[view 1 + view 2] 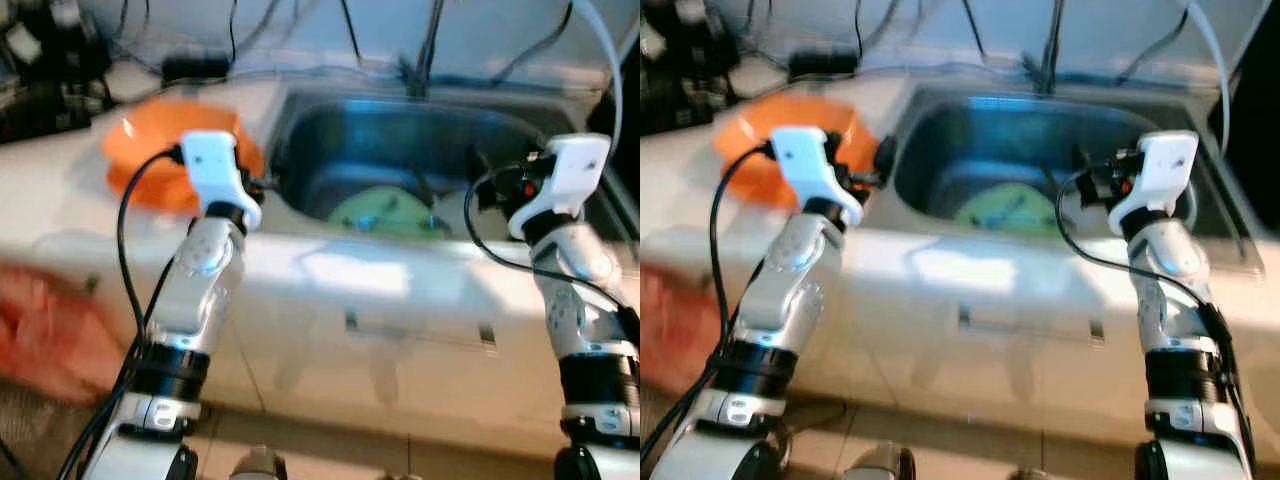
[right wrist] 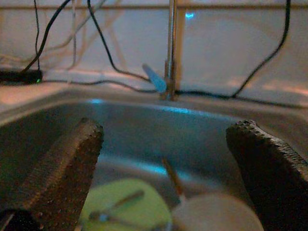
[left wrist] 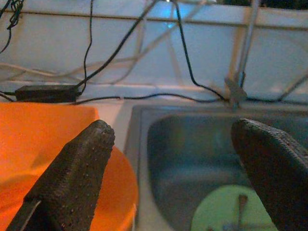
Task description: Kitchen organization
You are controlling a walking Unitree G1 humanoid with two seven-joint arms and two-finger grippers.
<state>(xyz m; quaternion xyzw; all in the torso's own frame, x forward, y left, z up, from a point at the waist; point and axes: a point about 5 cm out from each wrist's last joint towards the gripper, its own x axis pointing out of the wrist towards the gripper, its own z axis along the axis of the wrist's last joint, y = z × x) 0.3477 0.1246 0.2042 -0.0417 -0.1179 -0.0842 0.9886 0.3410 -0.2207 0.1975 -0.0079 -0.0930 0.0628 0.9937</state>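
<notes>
A steel sink (image 1: 300, 120) is set in the white counter ahead of me. In it lie a green plate (image 1: 385, 212) with a fork (image 2: 115, 204) on it and a white bowl (image 2: 216, 214) beside it. Two stacked orange dishes (image 1: 165, 150) stand on the counter left of the sink. My left gripper (image 3: 173, 163) is open above the sink's left rim, between the orange dishes and the basin. Over the basin's near right part, my right gripper (image 2: 166, 163) is held open, pointing level toward the back wall, above the plate and bowl. Both are empty.
The faucet (image 2: 171, 48) rises at the back of the sink. A black power adapter (image 1: 195, 65) and several cables lie along the back wall. Dark items (image 1: 40, 60) crowd the far left counter. A red cloth (image 1: 50, 330) hangs low on the left.
</notes>
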